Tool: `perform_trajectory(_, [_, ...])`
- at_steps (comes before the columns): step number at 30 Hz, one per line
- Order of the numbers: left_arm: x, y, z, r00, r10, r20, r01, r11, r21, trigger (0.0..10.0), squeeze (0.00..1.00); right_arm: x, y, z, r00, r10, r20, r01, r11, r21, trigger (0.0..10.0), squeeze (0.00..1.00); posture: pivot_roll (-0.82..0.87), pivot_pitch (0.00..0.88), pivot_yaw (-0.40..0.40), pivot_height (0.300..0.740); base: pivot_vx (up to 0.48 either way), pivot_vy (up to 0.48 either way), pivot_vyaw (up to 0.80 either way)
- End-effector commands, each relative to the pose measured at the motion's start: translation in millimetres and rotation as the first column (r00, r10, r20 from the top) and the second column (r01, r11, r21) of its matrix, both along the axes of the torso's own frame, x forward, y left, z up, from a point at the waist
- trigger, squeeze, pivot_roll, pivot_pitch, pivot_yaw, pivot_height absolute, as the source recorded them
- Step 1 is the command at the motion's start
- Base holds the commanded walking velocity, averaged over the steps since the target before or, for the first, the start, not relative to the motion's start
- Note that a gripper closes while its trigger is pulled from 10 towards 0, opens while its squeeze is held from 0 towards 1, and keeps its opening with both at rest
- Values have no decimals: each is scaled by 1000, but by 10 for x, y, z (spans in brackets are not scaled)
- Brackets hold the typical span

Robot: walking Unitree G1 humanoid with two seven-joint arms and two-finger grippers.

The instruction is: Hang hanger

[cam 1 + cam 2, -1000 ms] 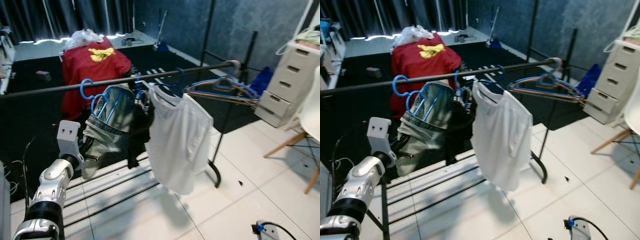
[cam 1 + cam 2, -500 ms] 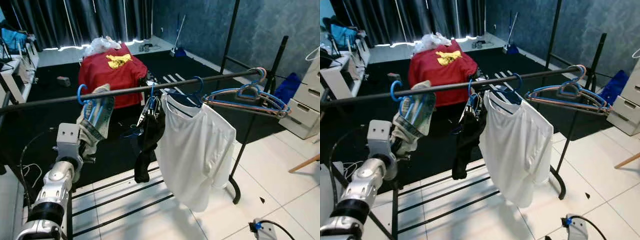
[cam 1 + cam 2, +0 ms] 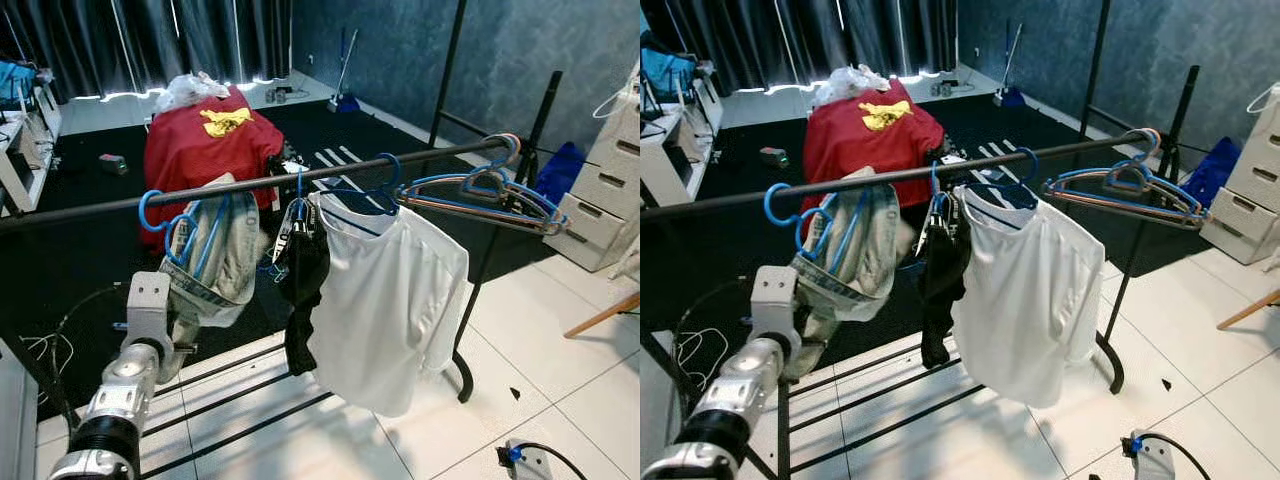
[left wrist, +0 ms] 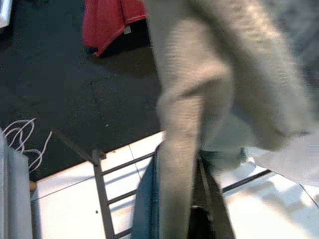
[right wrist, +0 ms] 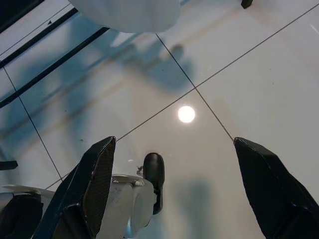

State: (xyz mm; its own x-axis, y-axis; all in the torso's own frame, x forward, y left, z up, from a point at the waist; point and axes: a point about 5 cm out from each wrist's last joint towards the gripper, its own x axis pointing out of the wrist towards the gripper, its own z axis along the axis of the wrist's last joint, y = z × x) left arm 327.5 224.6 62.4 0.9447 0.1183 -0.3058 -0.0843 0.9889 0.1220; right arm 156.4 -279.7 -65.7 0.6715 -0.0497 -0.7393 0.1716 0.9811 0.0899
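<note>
Closest in, the left arm (image 3: 125,385) is raised toward the clothes rail (image 3: 250,184), its left pincer tucked in under the grey-blue garment (image 3: 215,260), so I can't tell whether the fingers are open or closed. In the left wrist view it's mostly blurry grey fabric right up against the lens. The right pincer (image 5: 174,189) hangs idle over the white tiled floor (image 5: 224,99), fingers spread wide with nothing between them.

That grey-blue garment sits on a blue hanger (image 3: 165,212) whose hook is over the rail, near its left end. Further along the rail there's a dark garment (image 3: 303,280), then a white t-shirt (image 3: 385,300) just beside it, then a bunch of empty hangers (image 3: 480,190) near the right end.

Well behind the rail, on the dark carpet, is something draped in a red cloth (image 3: 195,140), with dark curtains (image 3: 150,40) at the back.
</note>
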Motion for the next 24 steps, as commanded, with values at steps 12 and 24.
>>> perform_trajectory(12, [-466,229,-402,966,-235,-109,225,970,-92,10000,1000,5,44,-15,1000,-8,6,7,1000,10,10000,0,152,0,20,740,0,0,0])
perform_trajectory(24, [-842,561,-363,899,-431,-83,395,877,-274,10000,1000,-9,37,-16,1000,-8,7,7,1000,11,10000,0,159,0,20,740,0,0,0])
